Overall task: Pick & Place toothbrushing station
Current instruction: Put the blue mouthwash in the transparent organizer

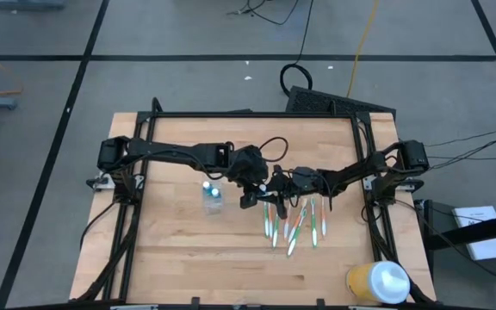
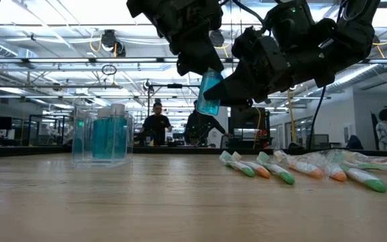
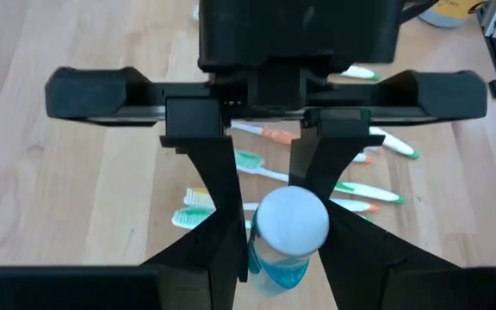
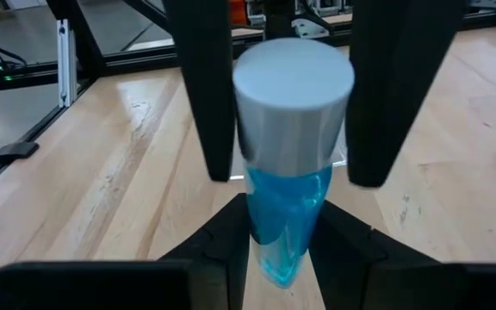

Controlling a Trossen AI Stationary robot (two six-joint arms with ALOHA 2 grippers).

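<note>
A small blue tube with a white cap [image 2: 210, 94] hangs in the air above the table's middle, between both grippers. My left gripper [image 1: 250, 196] comes from the left and is still open around the tube's cap end. My right gripper [image 1: 276, 189] comes from the right and is shut on the tube's blue lower part. The clear plastic cup [image 2: 103, 134] stands upright on the table to the left, with blue white-capped tubes standing in it. Several green, orange and white toothbrushes [image 1: 293, 226] lie flat on the table just on the near side and to the right of the grippers. My left gripper has the tube's white cap [image 4: 293, 95] between its two fingers [image 4: 207, 95], one on either side. They slant down at it from the table's left. The tube hangs tilted below them, clear of the table. My right gripper pinches the tube's blue body near its bottom end [image 4: 282, 232] between its two fingers [image 4: 229, 245]. They slant down from the table's right. The cap end points up toward the wrist camera.
A big yellow container with a white lid [image 1: 377, 282] lies near the table's near right corner. The black frame rails [image 1: 257, 114] run along the table's far edge and sides. Bare wood [image 1: 188, 258] lies at the near left.
</note>
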